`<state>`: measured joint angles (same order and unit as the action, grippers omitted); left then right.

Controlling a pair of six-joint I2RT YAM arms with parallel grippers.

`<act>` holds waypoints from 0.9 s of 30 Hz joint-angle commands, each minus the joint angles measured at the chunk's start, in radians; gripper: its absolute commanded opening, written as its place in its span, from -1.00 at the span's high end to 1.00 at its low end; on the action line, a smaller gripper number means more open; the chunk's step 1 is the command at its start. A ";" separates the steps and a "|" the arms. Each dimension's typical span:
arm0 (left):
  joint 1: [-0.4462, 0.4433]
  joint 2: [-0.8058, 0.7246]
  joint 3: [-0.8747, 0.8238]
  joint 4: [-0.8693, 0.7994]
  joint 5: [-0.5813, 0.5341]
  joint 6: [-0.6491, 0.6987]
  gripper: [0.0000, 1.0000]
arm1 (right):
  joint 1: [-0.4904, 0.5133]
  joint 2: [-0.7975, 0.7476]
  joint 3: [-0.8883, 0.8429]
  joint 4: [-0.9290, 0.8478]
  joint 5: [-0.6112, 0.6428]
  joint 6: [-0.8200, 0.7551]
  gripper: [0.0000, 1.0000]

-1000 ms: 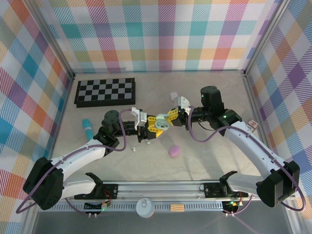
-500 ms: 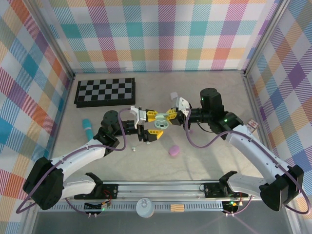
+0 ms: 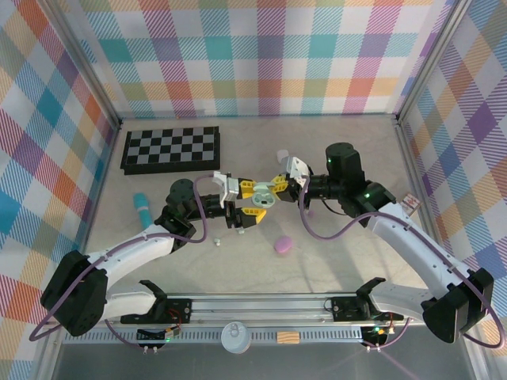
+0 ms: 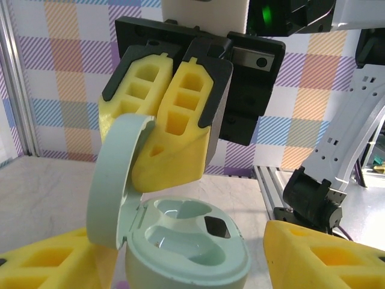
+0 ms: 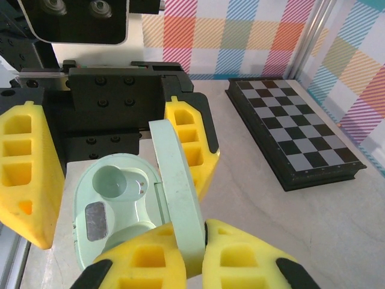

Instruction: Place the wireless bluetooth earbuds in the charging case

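**Charging case** (image 4: 186,247): mint green, hinged open, held above the table near its centre. Two moulded sockets are seen in the base.

**Lid** (image 5: 175,192): stood upright and clenched between the yellow fingers of the right gripper (image 3: 276,188).

**Left gripper** (image 3: 250,200): released, with its fingers spread to either side of the case base and a gap seen at one side.

**Earbud** (image 3: 215,239): tiny and white, laid on the table at 7 o'clock from the case.

**Purple case** (image 3: 282,245): at 5 o'clock from the mint case.

**Teal cylinder** (image 3: 142,207): at 9 o'clock.

**Chessboard** (image 3: 171,147): at 10 o'clock.
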<state>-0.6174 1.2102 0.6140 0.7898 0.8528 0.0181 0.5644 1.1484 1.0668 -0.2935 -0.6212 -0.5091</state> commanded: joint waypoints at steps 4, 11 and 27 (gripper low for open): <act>0.001 0.000 0.003 0.052 0.046 0.006 -0.08 | 0.006 0.027 0.055 -0.042 -0.054 0.024 1.00; 0.001 -0.003 -0.010 0.054 0.037 0.011 -0.13 | 0.003 0.019 0.058 -0.028 -0.052 0.050 1.00; 0.001 -0.021 -0.023 0.032 0.039 0.042 -0.06 | -0.001 0.025 0.071 -0.024 -0.052 0.097 1.00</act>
<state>-0.6170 1.2095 0.6037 0.7982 0.8642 0.0410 0.5644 1.1702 1.1061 -0.3332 -0.6514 -0.4271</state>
